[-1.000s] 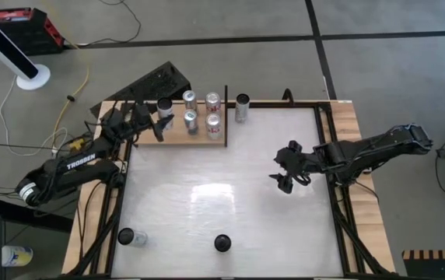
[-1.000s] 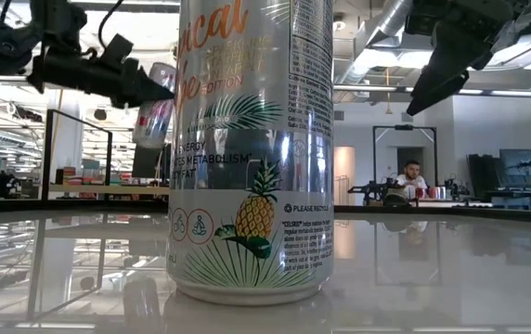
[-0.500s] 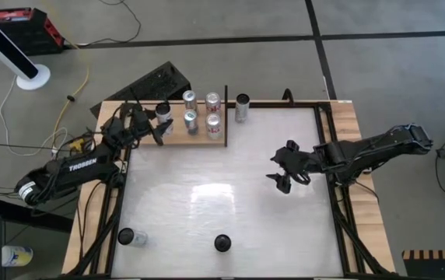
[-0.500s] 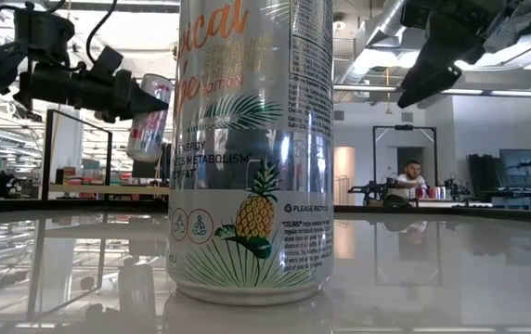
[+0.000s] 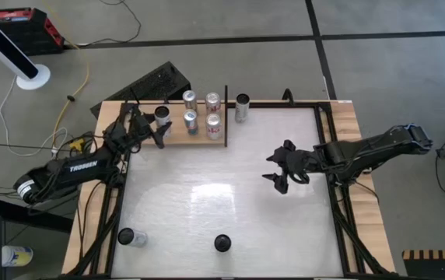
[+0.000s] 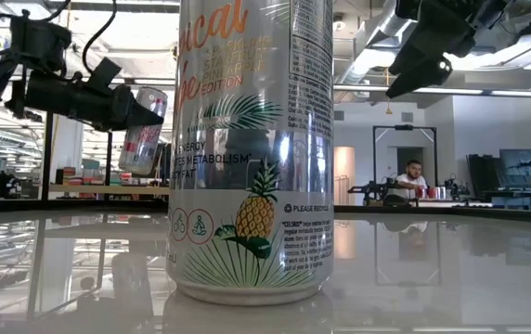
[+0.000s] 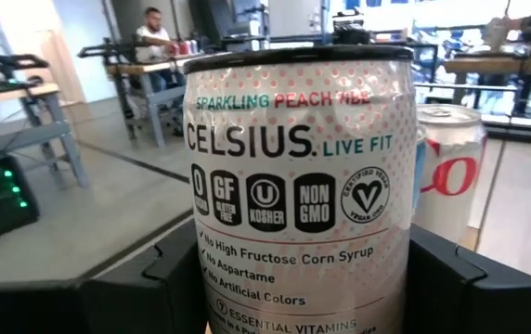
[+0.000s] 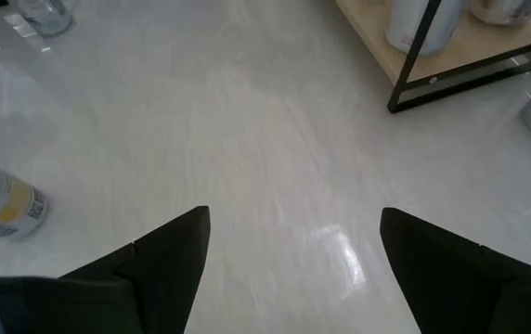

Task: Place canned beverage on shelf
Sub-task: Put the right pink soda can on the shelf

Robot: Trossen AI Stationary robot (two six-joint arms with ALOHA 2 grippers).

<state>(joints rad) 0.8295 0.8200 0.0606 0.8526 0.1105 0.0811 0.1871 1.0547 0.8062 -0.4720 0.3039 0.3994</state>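
White tabletop [image 5: 222,194] is carrying the shelf [image 5: 195,134] at its far left. Left gripper [image 5: 154,129] is clamping the peach can [image 5: 162,115], tilted, above the shelf's left end. Right gripper [image 5: 278,169], jaws spread wide and empty, is waiting mid-table, well apart.

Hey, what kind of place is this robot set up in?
Probably a robotics lab or open workshop: exposed ceiling ducts, a person at a workbench in the background, and a white table rigged for testing.

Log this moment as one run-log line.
left tool: shut on can, over shelf | right tool: open, empty, over table | can: not yet set down
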